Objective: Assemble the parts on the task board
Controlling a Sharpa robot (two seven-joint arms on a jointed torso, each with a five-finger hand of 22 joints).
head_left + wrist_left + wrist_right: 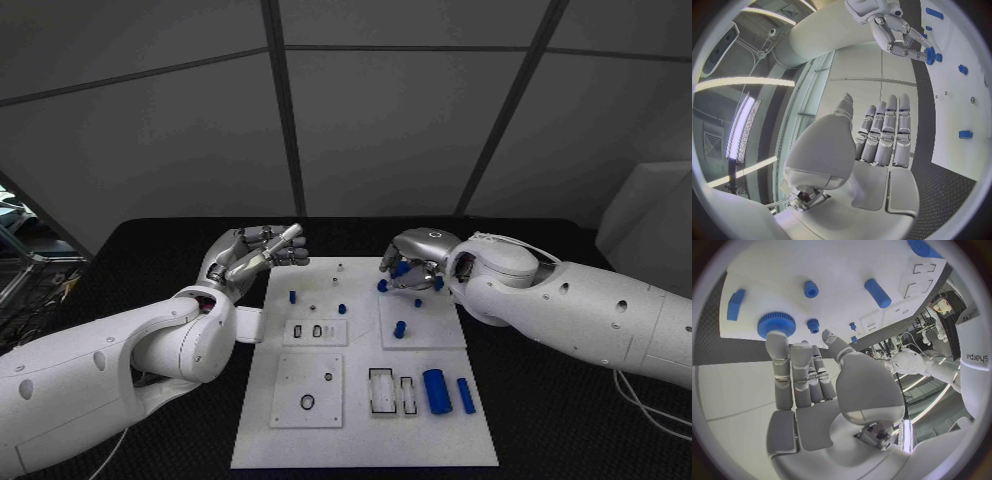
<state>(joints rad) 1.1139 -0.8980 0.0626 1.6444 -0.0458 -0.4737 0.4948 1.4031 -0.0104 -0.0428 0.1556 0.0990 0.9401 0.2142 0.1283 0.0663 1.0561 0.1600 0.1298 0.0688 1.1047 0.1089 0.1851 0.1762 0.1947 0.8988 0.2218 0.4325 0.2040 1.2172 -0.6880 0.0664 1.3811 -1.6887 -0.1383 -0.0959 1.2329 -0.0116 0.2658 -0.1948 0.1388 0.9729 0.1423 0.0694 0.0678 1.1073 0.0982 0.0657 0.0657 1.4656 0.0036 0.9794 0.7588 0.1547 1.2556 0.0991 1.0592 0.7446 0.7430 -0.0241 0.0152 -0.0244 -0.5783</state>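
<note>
The white task board (pixel 289 440) lies in the middle of the black table. My right hand (pixel 415 260) hovers over its far right part, fingers bent. A fingertip touches a large blue gear (pixel 776 323) near the board's far edge, while the thumb stands apart beside a small blue gear (pixel 813 325). The left wrist view shows the same gear (pixel 933 55) at my right hand's (pixel 895 27) fingertips. My left hand (pixel 260 250) is raised off the board's far left corner, fingers straight and together (pixel 886 135), holding nothing.
Two blue cylinders (pixel 436 392) (pixel 466 392) lie at the board's near right beside a slotted block (pixel 382 390). Small blue pegs (pixel 293 296) (pixel 342 308) (pixel 400 327) stand mid-board. A blue block (pixel 736 304) lies near the gear. Black table (pixel 144 270) surrounds the board.
</note>
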